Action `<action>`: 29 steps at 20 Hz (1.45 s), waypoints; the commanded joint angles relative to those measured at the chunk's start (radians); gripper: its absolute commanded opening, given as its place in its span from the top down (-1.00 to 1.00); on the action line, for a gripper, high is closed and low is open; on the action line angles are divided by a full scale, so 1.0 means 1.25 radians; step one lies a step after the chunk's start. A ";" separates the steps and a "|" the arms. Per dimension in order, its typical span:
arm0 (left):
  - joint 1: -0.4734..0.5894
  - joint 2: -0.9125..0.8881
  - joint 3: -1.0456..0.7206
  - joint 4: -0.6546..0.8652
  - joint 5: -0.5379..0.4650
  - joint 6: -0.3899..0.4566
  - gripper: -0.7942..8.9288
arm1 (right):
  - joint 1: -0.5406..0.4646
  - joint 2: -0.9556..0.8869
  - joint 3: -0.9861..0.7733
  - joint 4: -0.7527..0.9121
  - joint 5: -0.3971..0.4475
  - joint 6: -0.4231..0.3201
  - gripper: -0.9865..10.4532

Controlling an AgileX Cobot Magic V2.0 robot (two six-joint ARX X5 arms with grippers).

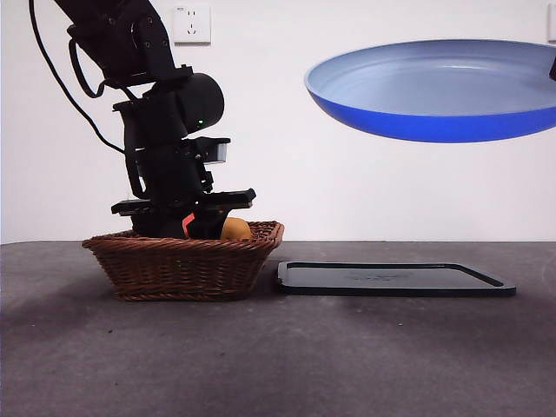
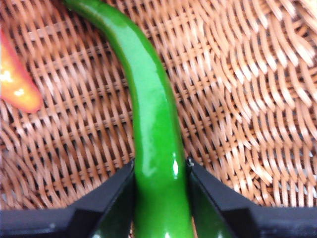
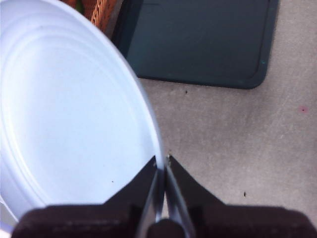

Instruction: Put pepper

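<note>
The pepper (image 2: 151, 114) is long, glossy and green, and lies on the woven floor of the wicker basket (image 1: 182, 261). My left gripper (image 2: 161, 166) reaches down into the basket, its jaws pressed against both sides of the pepper. In the front view the basket wall hides the pepper. My right gripper (image 3: 162, 159) is shut on the rim of the blue plate (image 3: 64, 114). It holds the plate (image 1: 434, 91) high in the air above the black tray (image 1: 395, 280).
A red-orange item (image 2: 15, 79) lies beside the pepper in the basket. A tan-orange lump (image 1: 234, 229) shows over the basket rim. The flat black tray (image 3: 198, 39) lies on the grey table to the right of the basket.
</note>
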State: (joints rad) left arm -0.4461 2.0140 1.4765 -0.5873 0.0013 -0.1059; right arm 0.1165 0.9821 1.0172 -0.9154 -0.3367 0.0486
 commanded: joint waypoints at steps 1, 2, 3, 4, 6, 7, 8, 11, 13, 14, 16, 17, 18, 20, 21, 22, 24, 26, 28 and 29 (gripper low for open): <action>-0.005 0.007 0.016 -0.004 0.003 -0.005 0.56 | 0.001 0.003 0.010 0.014 -0.001 0.002 0.82; -0.005 0.002 0.016 -0.004 0.003 -0.005 0.56 | 0.001 0.003 0.010 0.014 -0.001 0.002 0.82; -0.005 -0.006 0.016 -0.005 0.002 -0.005 0.56 | 0.001 0.003 0.010 0.014 0.000 0.002 0.82; -0.004 -0.015 0.016 -0.005 0.002 -0.004 0.56 | 0.001 0.003 0.010 0.014 0.001 0.003 0.82; -0.003 -0.037 0.018 -0.006 0.002 -0.004 0.56 | 0.001 0.005 0.010 0.014 0.002 0.003 0.82; -0.003 -0.052 0.018 -0.007 0.002 -0.004 0.56 | 0.001 0.007 0.010 0.014 0.002 0.003 0.82; -0.003 -0.069 0.018 -0.007 0.002 -0.004 0.56 | 0.001 0.011 0.010 0.014 0.002 0.005 0.82; -0.004 -0.134 0.018 -0.016 0.005 -0.003 0.56 | 0.001 0.040 0.010 0.018 0.002 0.016 0.82; -0.009 -0.187 0.018 -0.028 0.013 -0.003 0.56 | 0.001 0.074 0.010 0.042 0.001 0.040 0.82; -0.013 -0.219 0.018 -0.035 0.029 -0.003 0.56 | 0.001 0.098 0.010 0.063 0.001 0.055 0.82; -0.026 -0.273 0.018 -0.045 0.081 -0.003 0.56 | 0.001 0.148 0.010 0.108 -0.002 0.086 0.82; -0.034 -0.296 0.018 -0.047 0.113 -0.003 0.56 | 0.001 0.172 0.010 0.128 -0.002 0.101 0.82; -0.048 -0.316 0.018 -0.047 0.151 -0.003 0.56 | 0.001 0.201 0.010 0.151 -0.003 0.119 0.82; -0.084 -0.342 0.018 -0.045 0.220 -0.003 0.56 | 0.003 0.257 0.010 0.183 -0.005 0.145 0.82; -0.108 -0.343 0.018 -0.042 0.244 -0.003 0.56 | 0.005 0.281 0.010 0.195 -0.005 0.154 0.82; -0.133 -0.342 0.018 -0.047 0.255 -0.003 0.56 | 0.006 0.303 0.010 0.205 -0.009 0.164 0.82; -0.183 -0.328 0.018 -0.051 0.250 0.004 0.56 | 0.007 0.330 0.010 0.215 -0.038 0.182 0.82; -0.233 -0.301 0.018 -0.037 0.237 0.005 0.56 | 0.007 0.341 0.010 0.217 -0.047 0.188 0.82; -0.271 -0.264 0.018 -0.016 0.198 0.029 0.56 | 0.007 0.341 0.010 0.216 -0.048 0.195 0.82; -0.286 -0.243 0.018 -0.009 0.178 0.043 0.56 | 0.007 0.341 0.010 0.214 -0.054 0.200 0.82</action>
State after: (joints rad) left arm -0.7967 1.6905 1.4811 -0.6060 0.2306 -0.0811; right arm 0.1204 1.3964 1.0172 -0.6582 -0.3977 0.2794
